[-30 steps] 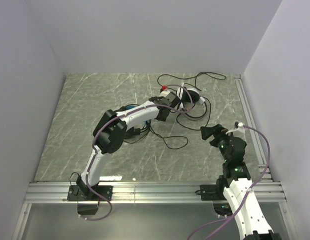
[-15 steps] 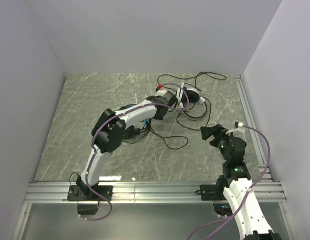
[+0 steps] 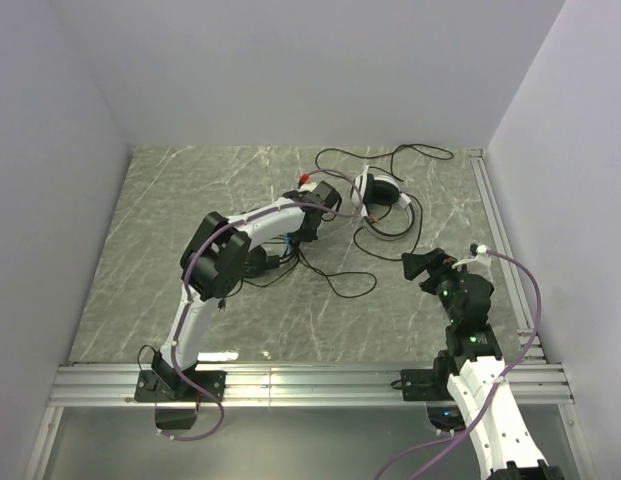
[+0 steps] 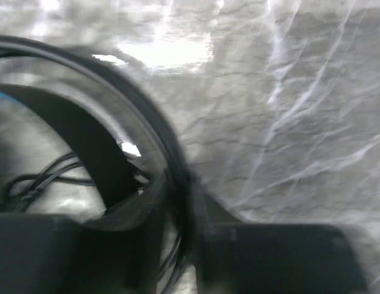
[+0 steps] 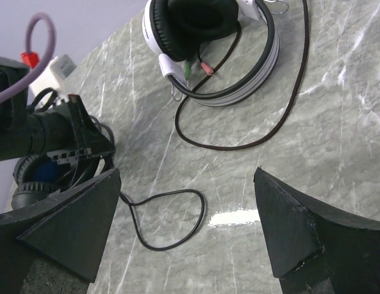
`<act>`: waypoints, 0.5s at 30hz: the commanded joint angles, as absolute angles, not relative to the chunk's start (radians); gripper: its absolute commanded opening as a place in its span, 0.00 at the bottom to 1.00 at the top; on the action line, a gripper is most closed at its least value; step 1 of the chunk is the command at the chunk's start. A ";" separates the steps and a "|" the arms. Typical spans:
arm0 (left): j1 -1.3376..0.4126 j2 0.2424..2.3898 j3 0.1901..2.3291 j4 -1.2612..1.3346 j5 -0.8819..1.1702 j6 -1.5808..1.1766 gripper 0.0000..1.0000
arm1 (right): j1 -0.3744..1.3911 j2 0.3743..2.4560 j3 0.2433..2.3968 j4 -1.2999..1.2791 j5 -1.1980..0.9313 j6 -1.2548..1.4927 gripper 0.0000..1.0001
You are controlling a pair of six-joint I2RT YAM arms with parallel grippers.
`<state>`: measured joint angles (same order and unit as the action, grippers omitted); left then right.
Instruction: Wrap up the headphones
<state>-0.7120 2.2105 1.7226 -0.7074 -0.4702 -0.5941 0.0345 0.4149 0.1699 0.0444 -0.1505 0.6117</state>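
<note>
The white headset (image 3: 383, 200) with black ear pads lies at the back right; in the right wrist view (image 5: 154, 33) its dark cable curls beside it. The black headset with the blue headband (image 3: 258, 255) lies under my left forearm and also shows in the right wrist view (image 5: 27, 193). My left gripper (image 3: 302, 228) is low between the two headsets and looks shut on the black headset's headband, though the left wrist view is blurred. A loop of thin black cable (image 5: 204, 207) lies on the table. My right gripper (image 5: 186, 184) is open and empty, above the table.
The grey marble tabletop (image 3: 190, 200) is closed in by pale walls on three sides. Aluminium rails run along the near edge (image 3: 310, 380) and the right edge (image 3: 490, 220). The white headset's cable trails toward the back wall (image 3: 420, 150).
My left gripper has moved left, away from the white headset toward the black one, with that headset's headband in it. The right arm has not moved.
</note>
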 commanded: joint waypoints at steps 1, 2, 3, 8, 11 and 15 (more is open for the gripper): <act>-0.707 2.275 1.775 -0.742 -0.390 -0.592 0.15 | 0.031 0.414 0.179 0.072 -0.152 0.604 0.96; -0.706 2.282 1.781 -0.745 -0.376 -0.581 0.08 | 0.032 0.414 0.179 0.072 -0.152 0.606 0.96; -0.707 2.289 1.782 -0.747 -0.359 -0.580 0.02 | 0.032 0.413 0.179 0.072 -0.152 0.606 0.96; -0.707 2.252 1.735 -0.718 -0.336 -0.583 0.00 | 0.031 0.413 0.179 0.072 -0.152 0.604 0.96; -0.716 2.136 1.660 -0.645 -0.296 -0.571 0.00 | 0.031 0.413 0.179 0.072 -0.152 0.604 0.96; -0.719 1.927 1.580 -0.534 -0.120 -0.517 0.00 | 0.031 0.400 0.178 0.078 -0.175 0.600 0.96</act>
